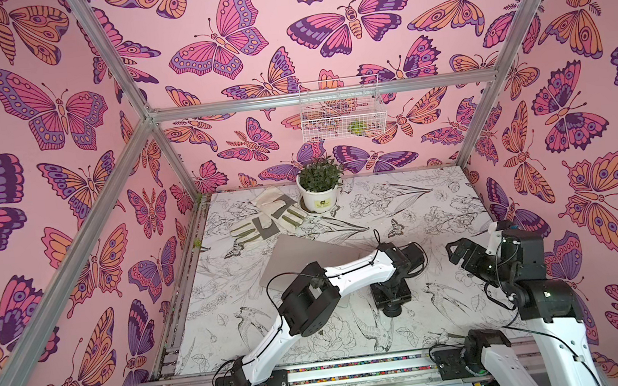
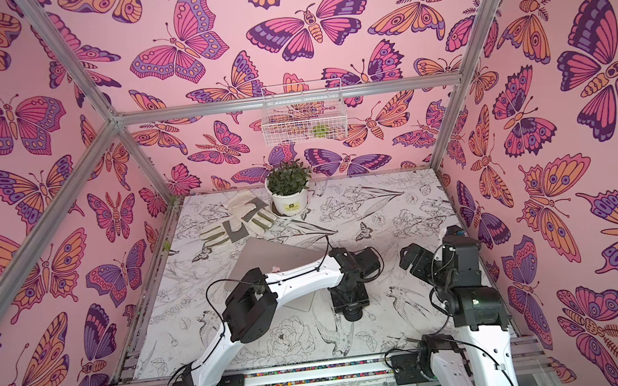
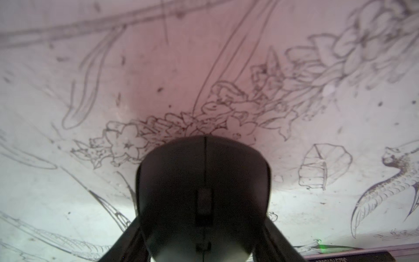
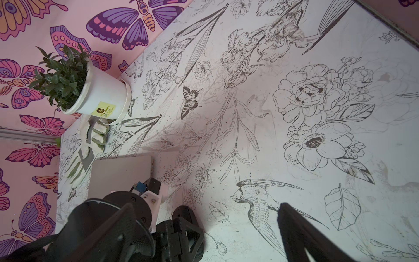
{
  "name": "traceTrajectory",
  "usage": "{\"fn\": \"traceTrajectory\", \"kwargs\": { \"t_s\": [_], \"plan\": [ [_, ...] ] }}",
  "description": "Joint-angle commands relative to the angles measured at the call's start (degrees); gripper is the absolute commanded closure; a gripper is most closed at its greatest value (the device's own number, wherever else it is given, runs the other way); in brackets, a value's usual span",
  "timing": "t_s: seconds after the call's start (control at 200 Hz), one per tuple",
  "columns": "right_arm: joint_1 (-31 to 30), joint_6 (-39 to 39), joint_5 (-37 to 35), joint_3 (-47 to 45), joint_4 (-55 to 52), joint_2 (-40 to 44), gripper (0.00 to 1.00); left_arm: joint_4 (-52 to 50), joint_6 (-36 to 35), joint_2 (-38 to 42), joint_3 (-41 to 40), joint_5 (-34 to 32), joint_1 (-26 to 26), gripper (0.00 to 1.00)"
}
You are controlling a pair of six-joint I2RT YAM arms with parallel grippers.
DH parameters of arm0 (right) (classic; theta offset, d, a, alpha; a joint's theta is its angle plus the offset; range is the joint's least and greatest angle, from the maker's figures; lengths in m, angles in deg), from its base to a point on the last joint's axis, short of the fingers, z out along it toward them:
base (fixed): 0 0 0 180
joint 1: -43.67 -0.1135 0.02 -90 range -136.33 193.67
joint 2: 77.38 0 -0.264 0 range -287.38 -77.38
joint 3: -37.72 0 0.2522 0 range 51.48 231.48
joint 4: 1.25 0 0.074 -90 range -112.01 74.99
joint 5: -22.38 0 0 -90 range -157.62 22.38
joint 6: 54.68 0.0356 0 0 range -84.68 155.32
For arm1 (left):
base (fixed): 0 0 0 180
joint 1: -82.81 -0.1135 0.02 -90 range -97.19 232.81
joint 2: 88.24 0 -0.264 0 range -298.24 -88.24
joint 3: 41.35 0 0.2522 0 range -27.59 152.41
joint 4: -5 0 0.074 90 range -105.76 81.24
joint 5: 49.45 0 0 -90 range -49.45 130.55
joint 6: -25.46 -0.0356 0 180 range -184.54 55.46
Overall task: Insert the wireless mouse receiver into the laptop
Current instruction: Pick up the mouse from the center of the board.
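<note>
- At the lower centre of the left wrist view, the black mouse (image 3: 204, 192) is filling the gap between my left gripper's fingers (image 3: 122, 240). They are standing about as wide as the mouse and lying along its flanks, but I cannot tell whether they are pressing on it or only flanking it.
- In a top view the left gripper (image 1: 391, 306) is pointing straight down at the table (image 1: 437, 204), right of centre, just beside the laptop's right-hand edge.
- The laptop (image 1: 306, 257) is lying shut, left of centre in both top views, partly under the left arm. In the right wrist view, lower left of the frame, the laptop (image 4: 120, 172) is showing a small slot (image 4: 151, 169) on its side edge.
- The wireless mouse receiver is not showing in any view — I am guessing it is stowed in or under the mouse, and that is only a guess.
- The right gripper (image 1: 462, 254) is hovering at the right of the top views, jaws spread wide and holding nothing.
- I am judging this to be the opening step: securing the mouse so the receiver can be got out. Nothing is inserted yet.
- The next move is calling for a firm, centred squeeze on the mouse, then a lift and turn to bare its underside to the right gripper — after that, a fine pinch on a tiny part and a square line-up with the slot.
</note>
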Motion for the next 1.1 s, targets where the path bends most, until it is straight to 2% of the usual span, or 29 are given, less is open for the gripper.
{"fn": "traceTrajectory", "kwargs": {
  "t_s": [0.0, 0.07, 0.225, 0.32, 0.431, 0.496, 0.566, 0.596, 0.706, 0.816, 0.846, 0.966, 1.097],
  "plan": [
    [0.0, -1.4, 2.7, 1.5, -1.5, -0.5, 0.01, 1.5, -14.7, 4.6, -2.0, -6.9, 0.0, 0.65],
    [0.0, -1.3, 4.4, 2.2, -1.5, -0.8, 0.01, 6.3, -21.7, 9.7, -7.6, -6.6, -0.4, 0.65],
    [0.0, -0.6, 14.3, 3.2, -0.3, -2.6, 0.01, 18.3, -35.4, 23.4, -21.8, 3.7, -3.3, 0.64],
    [-0.2, 1.7, 22.2, 2.0, 2.5, -3.1, 0.01, 23.7, -39.8, 31.7, -29.8, 10.0, -6.3, 0.64],
    [-0.2, 4.2, 28.4, -0.4, 6.5, -2.0, 0.01, 33.5, -39.0, 40.0, -38.1, 20.8, -11.5, 0.64],
    [-0.3, 4.6, 29.9, -1.2, 7.5, -1.0, 0.01, 42.6, -33.7, 44.5, -43.1, 25.6, -14.8, 0.64],
    [-0.9, 3.8, 31.3, -2.0, 8.2, 0.1, 0.01, 54.8, -24.4, 47.9, -49.2, 28.2, -18.7, 0.64],
    [-1.5, 3.2, 31.5, -2.5, 8.3, 0.5, 0.0, 60.2, -18.4, 48.8, -51.2, 28.9, -20.3, 0.63],
    [-5.2, 1.9, 29.8, -5.6, 10.8, 3.5, 0.07, 76.4, -0.4, 49.5, -57.8, 27.7, -24.5, 0.64],
    [-11.5, 2.1, 27.0, -9.7, 15.9, 6.9, 0.11, 88.0, 12.8, 47.2, -61.0, 26.7, -25.5, 0.65],
    [-13.7, 2.2, 26.5, -10.5, 17.1, 7.3, 0.12, 90.5, 15.5, 46.5, -61.4, 26.6, -25.5, 0.65],
    [-25.4, 1.0, 16.7, -11.9, 20.9, 6.8, 0.18, 98.0, 24.1, 44.4, -62.8, 25.1, -25.3, 0.65],
    [-37.9, -0.9, 4.6, -11.5, 24.8, 3.9, 0.21, 99.1, 27.3, 43.5, -62.9, 24.2, -24.6, 0.65]
  ]
}}
